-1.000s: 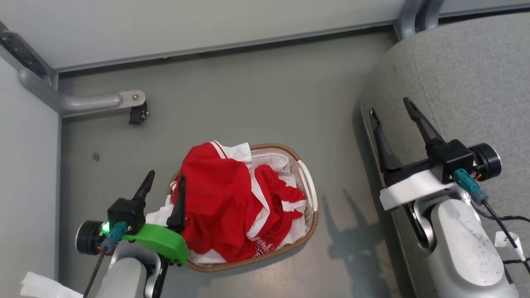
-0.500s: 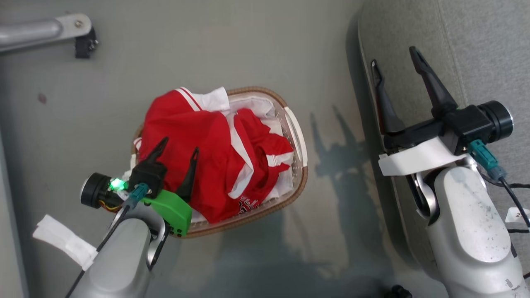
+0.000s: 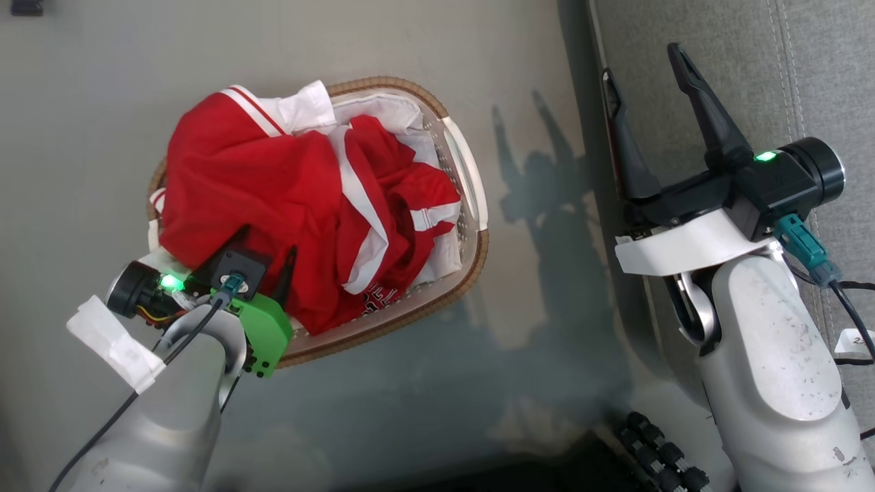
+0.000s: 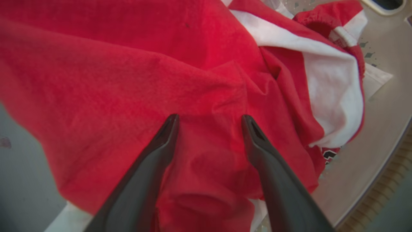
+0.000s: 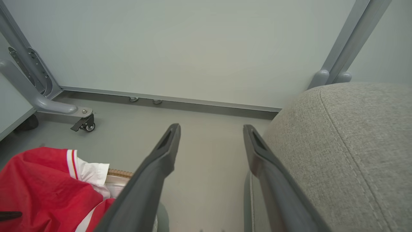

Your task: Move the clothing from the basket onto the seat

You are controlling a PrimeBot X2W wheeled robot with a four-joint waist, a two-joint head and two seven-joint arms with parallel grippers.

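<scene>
Hovering at the near end of the heap, the left gripper [image 4: 210,117] has its two dark fingers spread wide. A ridge of red cloth lies between the tips, and nothing is pinched yet. Whether the tips press into the fabric or only brush it I cannot tell. The clothing [image 3: 273,178] is all piled in the basket [image 3: 472,239]; ahead of the fingers it rises in loose folds. Off past the right-hand finger run a broad white stripe and a scrap of lettering. Aiming at the plain red bulk rather than the white liner [image 3: 389,109] looks deliberate, since a bite there should lift a garment and leave the sheet behind.

The right gripper [image 3: 639,60] is also wide apart and empty, held above the edge of the seat [image 3: 820,68] with the basket well off its left finger. It is probably parked clear, near where the garments must land. The basket stands on the floor [image 3: 533,342] close beside the seat, so the carry should be short.
</scene>
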